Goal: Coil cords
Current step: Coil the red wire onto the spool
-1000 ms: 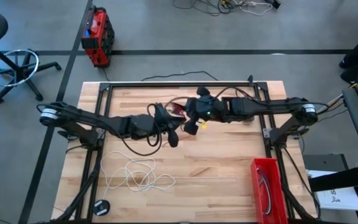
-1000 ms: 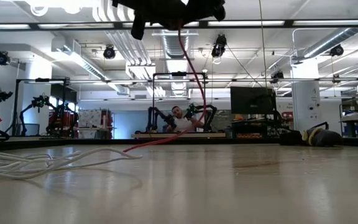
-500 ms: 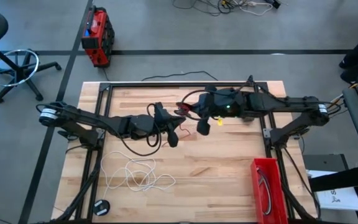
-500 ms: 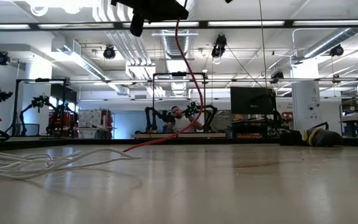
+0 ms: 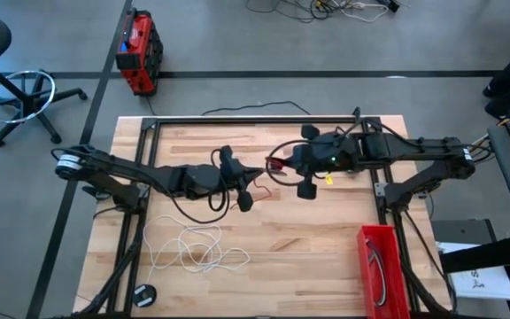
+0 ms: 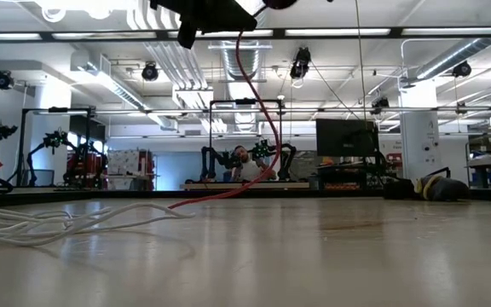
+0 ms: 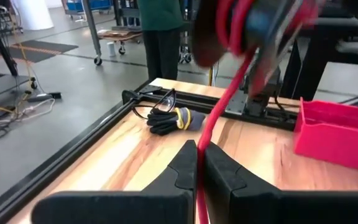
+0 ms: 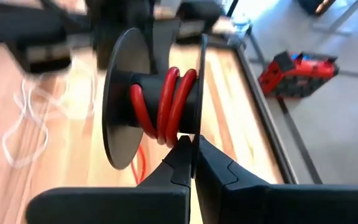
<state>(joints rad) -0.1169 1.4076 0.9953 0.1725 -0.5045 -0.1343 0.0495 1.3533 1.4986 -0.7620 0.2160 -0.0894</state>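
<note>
Both arms meet over the counter centre, toward its 12 o'clock edge.

Left gripper: fingers clenched on the red cord, which runs up between them to a spool. In the high view this gripper sits just at 9 o'clock of the right one.

Right gripper: fingers pinched together on the rim of a dark spool carrying three or so turns of red cord. In the high view it is at 3 o'clock of the left gripper, the cord showing between the two.

Low view: red cord hangs from the arms at the top down to the counter, far side.

White cord lies in loose loops on the counter at 7 o'clock, well apart from both grippers; seen also in the low view.

Red bin at 4 o'clock holds what may be a dark cord; hard to tell.

Gloves and glasses lie near the counter's frame.
</note>
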